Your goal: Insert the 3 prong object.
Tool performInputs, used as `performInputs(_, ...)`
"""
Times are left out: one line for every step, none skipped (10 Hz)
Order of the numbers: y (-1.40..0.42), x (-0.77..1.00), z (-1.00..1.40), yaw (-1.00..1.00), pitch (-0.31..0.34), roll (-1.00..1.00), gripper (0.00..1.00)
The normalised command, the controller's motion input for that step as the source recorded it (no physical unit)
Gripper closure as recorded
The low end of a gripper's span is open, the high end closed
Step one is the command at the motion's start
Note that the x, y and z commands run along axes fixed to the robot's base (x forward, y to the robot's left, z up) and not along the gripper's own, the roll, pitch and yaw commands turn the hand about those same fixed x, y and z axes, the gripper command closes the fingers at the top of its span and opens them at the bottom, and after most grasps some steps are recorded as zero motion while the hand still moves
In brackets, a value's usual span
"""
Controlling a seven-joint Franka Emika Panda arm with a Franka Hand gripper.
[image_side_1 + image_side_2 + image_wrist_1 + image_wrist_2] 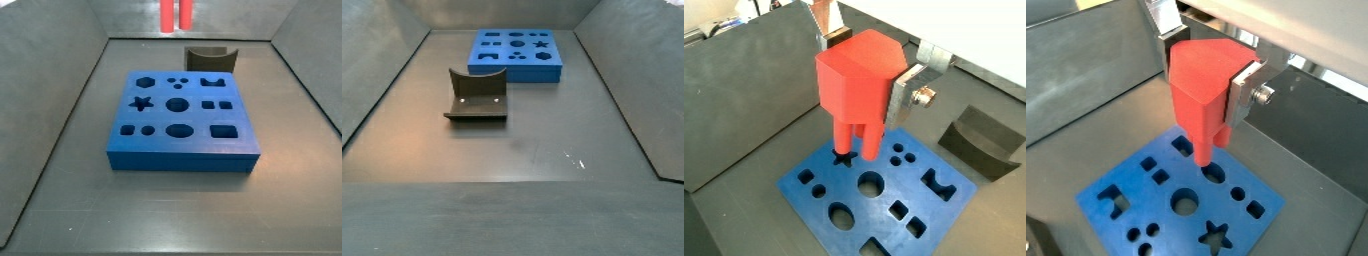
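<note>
My gripper (871, 62) is shut on the 3 prong object (858, 85), a bright red peg with a thick body and narrow prongs pointing down. It also shows in a wrist view (1200, 90), with the gripper (1207, 62) clamped on its sides. The blue block with shaped holes (871, 203) lies below the prongs, as a wrist view also shows (1160, 215). In a side view only the red prongs (175, 14) show, well above the blue block (181, 163). The other side view shows the blue block (529, 72) but no gripper.
A dark curved-notch block (210, 58) stands on the floor behind the blue block; it also shows in a wrist view (978, 145) and a side view (476, 97). Grey sloped walls (67, 120) enclose the floor.
</note>
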Motion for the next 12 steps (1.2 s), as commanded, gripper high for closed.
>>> performInputs(0.04, -0.10, -0.71, 1.00, -0.117, 0.05, 1.00)
performInputs(0.04, -0.10, -0.72, 1.00, -0.116, 0.05, 1.00)
performInputs(0.04, -0.09, -0.71, 1.00, -0.117, 0.06, 1.00)
performInputs(0.04, -0.09, -0.70, 1.00, -0.116, 0.06, 1.00)
performInputs(0.04, -0.02, -0.65, 0.93, -0.119, 0.09, 1.00)
performInputs(0.12, 0.00, -0.68, 0.81, -0.136, 0.08, 1.00)
performInputs(0.15, 0.00, -0.74, 0.72, -0.160, 0.10, 1.00)
performInputs(0.13, 0.06, -0.79, 0.63, -0.157, 0.07, 1.00)
performInputs(0.17, 0.07, -0.79, 0.62, -0.164, 0.07, 1.00)
performInputs(0.18, 0.28, -0.63, 0.52, -0.054, 0.12, 1.00)
performInputs(0.10, 0.51, 0.00, 0.44, 0.186, 0.38, 1.00)
performInputs(0.15, 0.47, 0.02, 0.37, 0.259, 0.50, 1.00)
